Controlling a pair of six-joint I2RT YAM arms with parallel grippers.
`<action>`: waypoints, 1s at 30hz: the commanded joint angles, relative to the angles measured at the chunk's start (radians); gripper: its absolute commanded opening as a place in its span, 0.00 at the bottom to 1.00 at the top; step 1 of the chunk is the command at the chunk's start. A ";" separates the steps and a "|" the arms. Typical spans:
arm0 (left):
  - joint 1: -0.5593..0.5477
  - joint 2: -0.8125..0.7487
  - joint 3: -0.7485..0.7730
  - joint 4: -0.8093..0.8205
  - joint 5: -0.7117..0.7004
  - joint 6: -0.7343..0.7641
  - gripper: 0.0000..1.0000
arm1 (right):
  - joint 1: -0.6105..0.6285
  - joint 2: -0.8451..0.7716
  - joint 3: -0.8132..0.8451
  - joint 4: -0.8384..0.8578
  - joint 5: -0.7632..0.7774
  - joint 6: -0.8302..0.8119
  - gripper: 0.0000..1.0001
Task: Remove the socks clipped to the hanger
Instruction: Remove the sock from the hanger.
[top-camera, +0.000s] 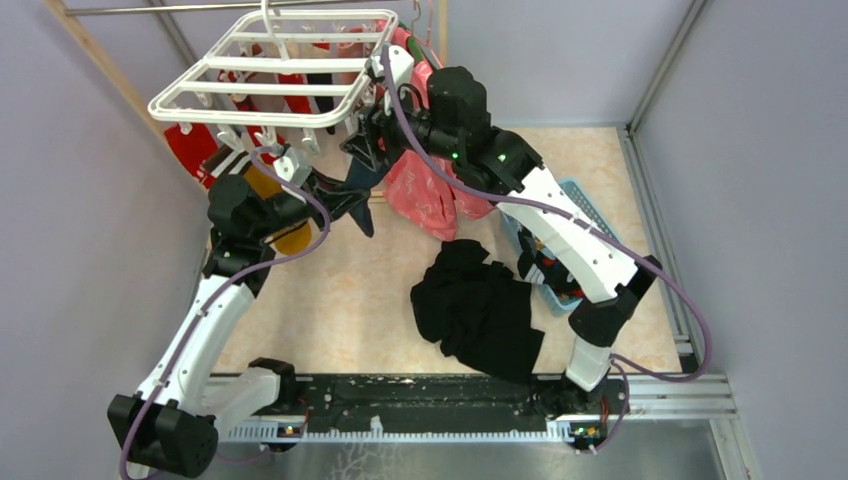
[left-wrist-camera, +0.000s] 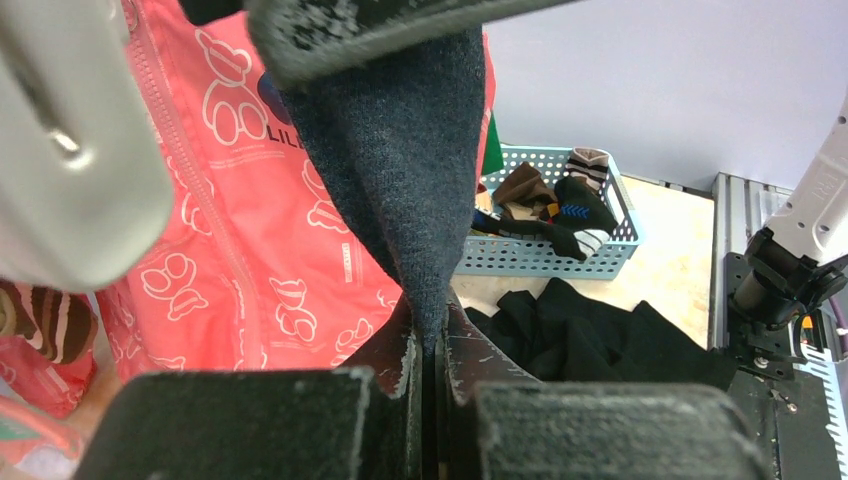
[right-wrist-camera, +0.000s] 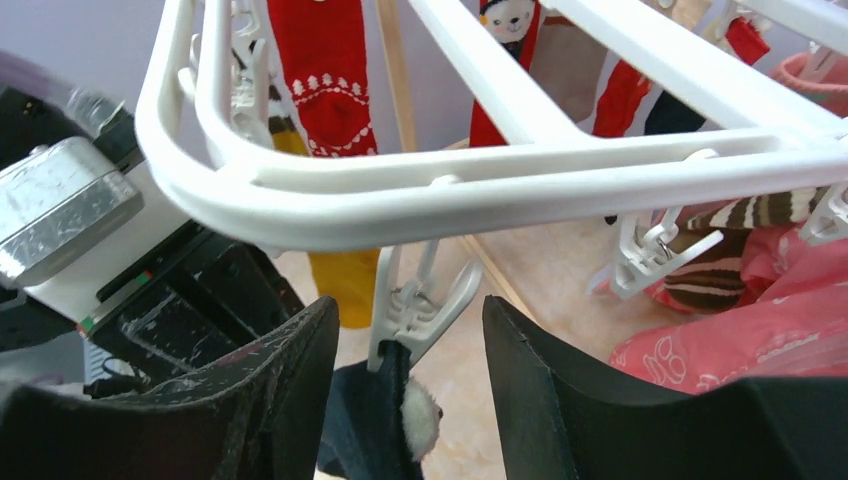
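The white hanger (top-camera: 270, 75) hangs at the back left with several socks clipped under it: a red one (right-wrist-camera: 320, 70), a mustard yellow one (right-wrist-camera: 345, 285) and a brown striped one (right-wrist-camera: 720, 260). A dark navy sock (left-wrist-camera: 400, 170) hangs from a white clip (right-wrist-camera: 425, 305) on the near bar. My left gripper (left-wrist-camera: 432, 345) is shut on the lower end of this navy sock (top-camera: 358, 185). My right gripper (right-wrist-camera: 410, 330) is open, its jaws standing on either side of that clip without touching it. In the top view the right gripper (top-camera: 372, 130) is just under the rack's front right corner.
A pink printed shirt (top-camera: 425, 195) hangs right behind the navy sock. A black cloth heap (top-camera: 480, 310) lies on the table. A blue basket (left-wrist-camera: 545, 255) with several socks stands at the right, partly under the right arm. Walls close in on both sides.
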 joint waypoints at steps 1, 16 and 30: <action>-0.008 0.000 0.027 -0.001 0.003 0.013 0.00 | 0.010 0.033 0.107 0.005 0.042 -0.012 0.54; -0.008 -0.001 0.015 -0.012 -0.007 0.035 0.00 | 0.011 0.091 0.213 -0.021 0.037 0.005 0.28; -0.008 -0.049 -0.033 -0.118 -0.047 0.186 0.00 | 0.011 0.062 0.204 -0.032 0.039 -0.012 0.00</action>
